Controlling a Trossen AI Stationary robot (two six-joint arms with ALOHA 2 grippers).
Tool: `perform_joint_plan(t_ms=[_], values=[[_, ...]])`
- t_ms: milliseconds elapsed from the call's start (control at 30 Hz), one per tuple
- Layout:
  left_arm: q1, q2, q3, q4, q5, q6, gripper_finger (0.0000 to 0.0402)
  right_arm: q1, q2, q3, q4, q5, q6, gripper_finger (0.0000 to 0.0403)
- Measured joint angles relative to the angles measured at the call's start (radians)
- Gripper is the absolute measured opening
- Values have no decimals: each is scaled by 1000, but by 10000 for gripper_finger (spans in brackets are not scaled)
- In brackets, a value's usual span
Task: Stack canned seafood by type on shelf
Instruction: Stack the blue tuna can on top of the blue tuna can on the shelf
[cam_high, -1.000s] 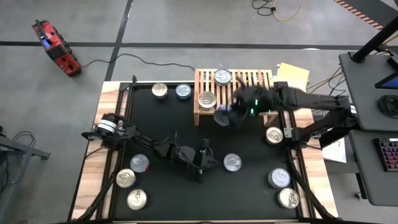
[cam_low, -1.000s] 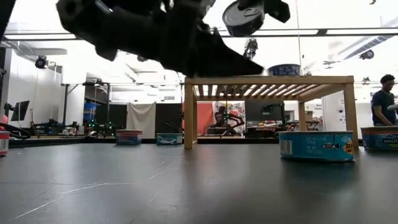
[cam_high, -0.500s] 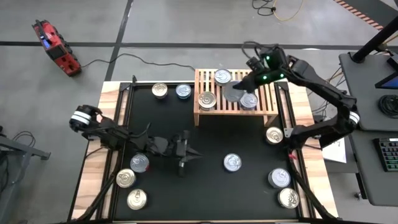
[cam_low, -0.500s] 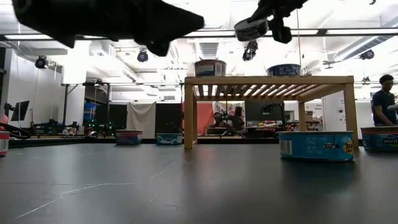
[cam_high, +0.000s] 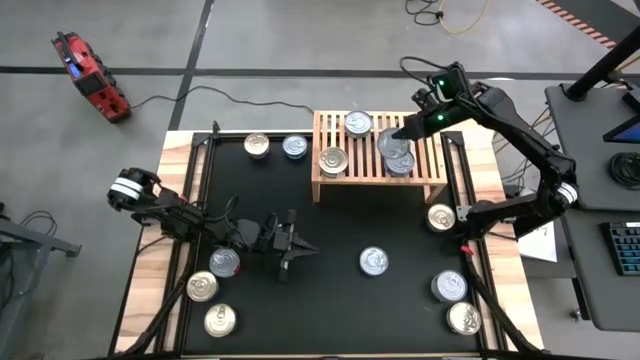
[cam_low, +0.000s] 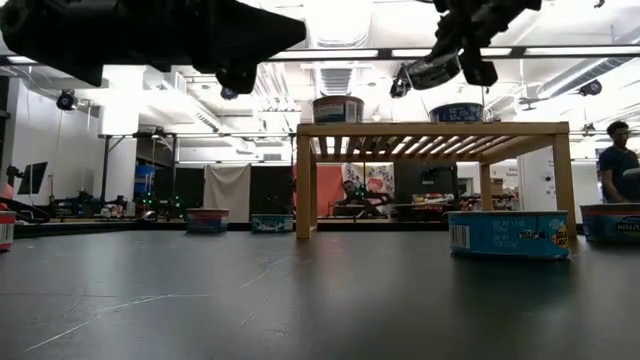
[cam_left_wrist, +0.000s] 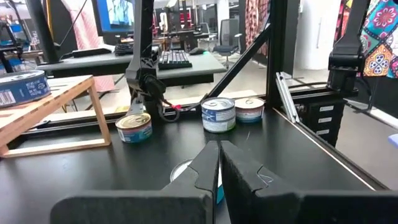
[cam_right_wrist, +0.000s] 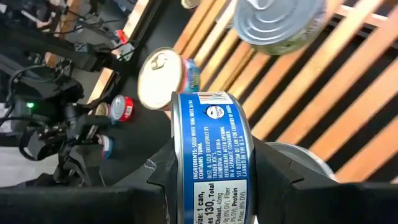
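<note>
A black mat (cam_high: 330, 290) covers a pale wood table (cam_high: 150, 300), and at its far edge stands the shelf (cam_high: 333, 183), a low light-wood rack with a slatted top, carrying three flat round tins. Above the shelf's right part, over a silver-lidded tin (cam_high: 401, 163) lying there, the right gripper (cam_high: 398, 135) pinches a blue-labelled can (cam_right_wrist: 211, 158) by its flat faces. The left gripper (cam_high: 292, 246) hangs over the mat's middle with its dark fingers (cam_left_wrist: 205, 171) pressed together, and other silver-lidded tins lie scattered on the mat.
</note>
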Motion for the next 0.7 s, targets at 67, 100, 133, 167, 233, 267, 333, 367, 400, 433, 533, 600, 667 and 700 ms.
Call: perform_joint_plan(t_ms=[67,100,133,167,233,267,333,367,400,433,533,600,667,700], values=[[0,0,1,0,0,-3,1,-5,-6,-20,1,-2,-11,131],[0,1,1,0,0,-4,1,-6,-12,-33,2,0,-17,131],[0,1,1,0,0,-4,1,-7,-20,-48,6,-1,-25,131],[0,2,1,-1,0,-4,1,-7,-31,-65,18,-2,-28,131],[0,2,1,0,0,-4,1,-6,-62,-110,65,-9,-26,131],[0,2,1,0,0,-3,1,-6,-84,-137,96,-13,-17,131],[0,2,1,0,0,1,1,-6,-140,-198,190,-37,13,131],[0,2,1,0,0,1,1,-5,-175,-234,251,-47,34,131],[0,2,1,0,0,1,1,-1,-212,-273,315,-57,58,131],[0,2,1,0,0,4,1,6,-252,-317,383,-66,81,131],[0,2,1,1,0,10,1,40,-368,-462,605,-80,186,131],[1,2,1,4,-1,12,1,70,-430,-559,756,-74,279,131],[2,2,1,9,-1,29,1,98,-482,-635,860,-5,370,131],[2,2,1,11,-2,35,1,107,-505,-664,874,39,398,131]])
